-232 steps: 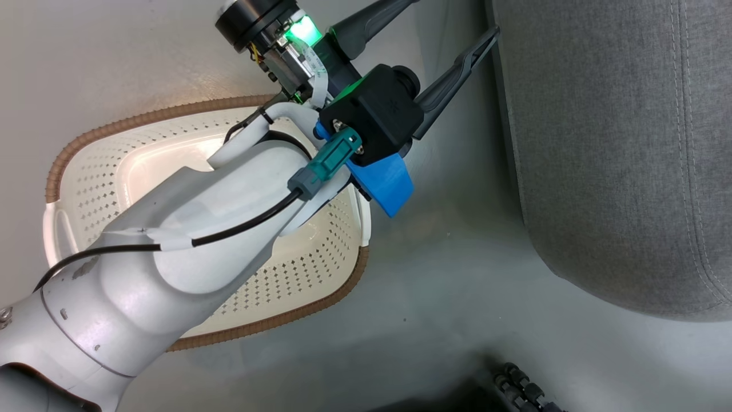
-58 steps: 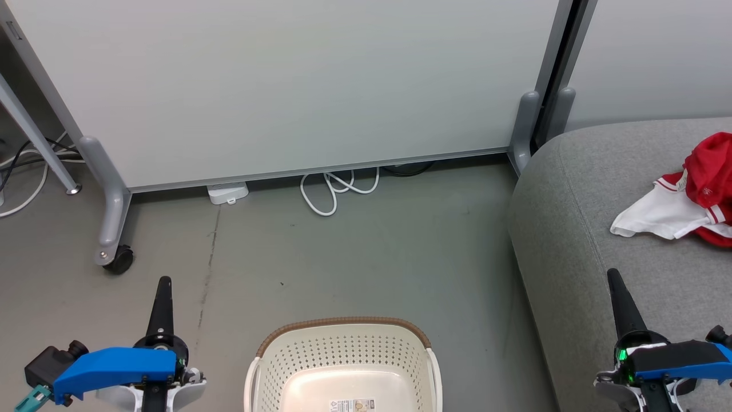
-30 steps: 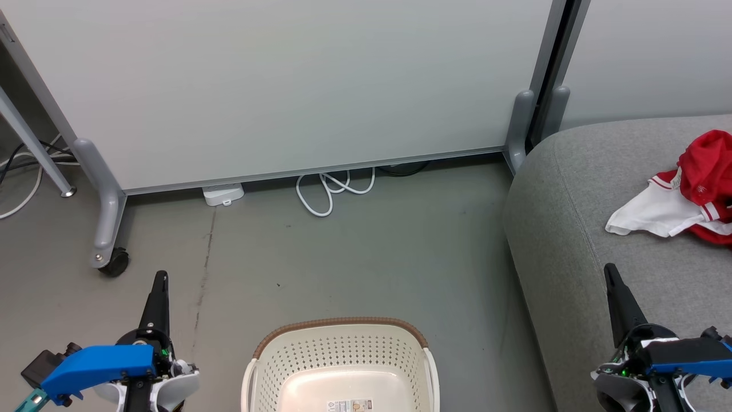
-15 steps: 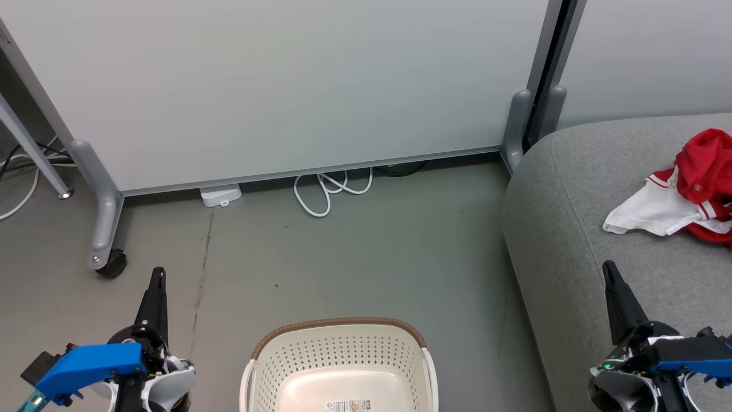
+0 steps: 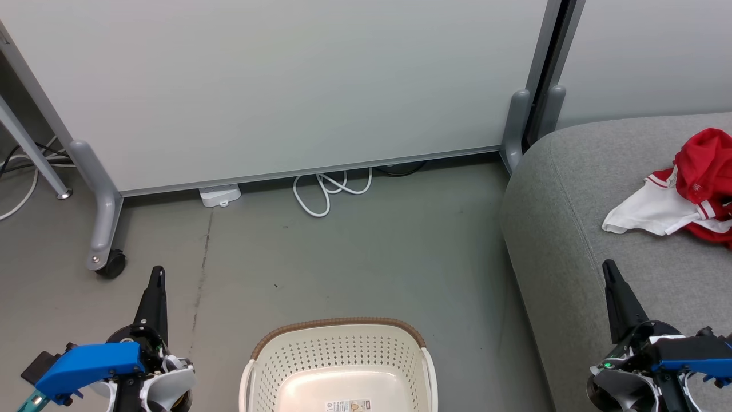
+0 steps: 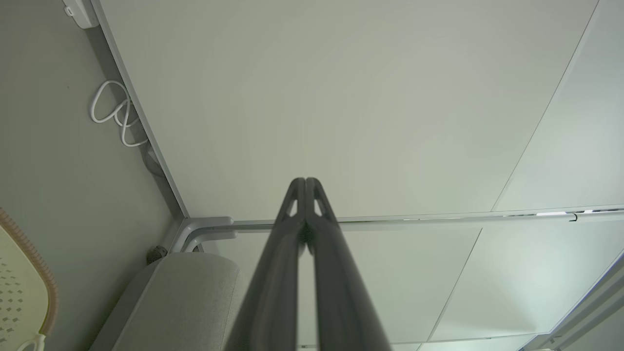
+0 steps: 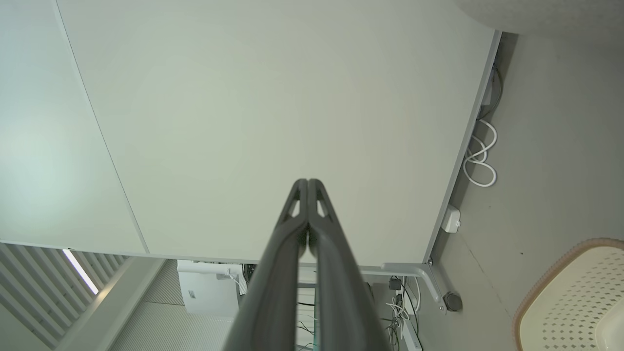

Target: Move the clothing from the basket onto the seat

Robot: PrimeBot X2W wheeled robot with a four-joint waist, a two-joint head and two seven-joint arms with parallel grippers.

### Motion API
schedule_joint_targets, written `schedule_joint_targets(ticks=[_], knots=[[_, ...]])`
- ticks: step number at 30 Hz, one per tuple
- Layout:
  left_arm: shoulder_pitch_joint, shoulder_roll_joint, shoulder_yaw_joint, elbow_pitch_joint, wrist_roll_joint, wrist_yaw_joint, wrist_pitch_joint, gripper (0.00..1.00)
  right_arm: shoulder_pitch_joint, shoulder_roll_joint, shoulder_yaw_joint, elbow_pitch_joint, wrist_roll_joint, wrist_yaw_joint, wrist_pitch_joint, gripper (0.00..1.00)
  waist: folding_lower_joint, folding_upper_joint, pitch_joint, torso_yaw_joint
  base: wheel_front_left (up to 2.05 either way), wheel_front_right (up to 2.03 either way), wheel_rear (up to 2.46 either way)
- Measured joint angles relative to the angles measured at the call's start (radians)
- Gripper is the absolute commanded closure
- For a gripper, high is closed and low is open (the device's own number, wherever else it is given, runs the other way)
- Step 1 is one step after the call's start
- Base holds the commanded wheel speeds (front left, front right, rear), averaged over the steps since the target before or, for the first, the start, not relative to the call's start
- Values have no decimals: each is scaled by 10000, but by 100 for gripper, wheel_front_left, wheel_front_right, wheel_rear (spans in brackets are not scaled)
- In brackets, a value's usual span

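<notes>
- The large pale partition panel point(image 5: 286, 86) on grey metal feet stands behind the cream-white perforated plastic basket with a brown woven-look rim point(image 5: 341, 350).
- The big grey woven-fabric seat point(image 5: 572, 240) with a rounded corner is to the right of the basket, apart from it.
- The basket stands on the grey floor point(image 5: 372, 257); the small printed label on its bottom is visible.
- The clothing point(image 5: 677, 197), a soft red and white jersey heap, lies on the seat, far to the right of the basket and behind it.
- The left gripper point(image 5: 156, 273), with 2 long dark fingers, is left of the basket, above the floor; its fingers are pressed together and hold nothing.
- The right gripper point(image 5: 609, 266) is right of the basket, above the seat; it is closed too, holds nothing, and is apart from the clothing.
- A looped white cable point(image 5: 329, 191) lies behind the basket, at the panel's foot.
- A black caster wheel point(image 5: 111, 264) is behind the basket, to the left.
</notes>
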Motion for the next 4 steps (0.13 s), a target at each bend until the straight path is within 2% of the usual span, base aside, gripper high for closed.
schedule_joint_targets(ticks=[4], knots=[[0,0,0,0,0,0,-2,100,-4,0,0,0,0,0,0,100,0,0,0,0,0,0,0]])
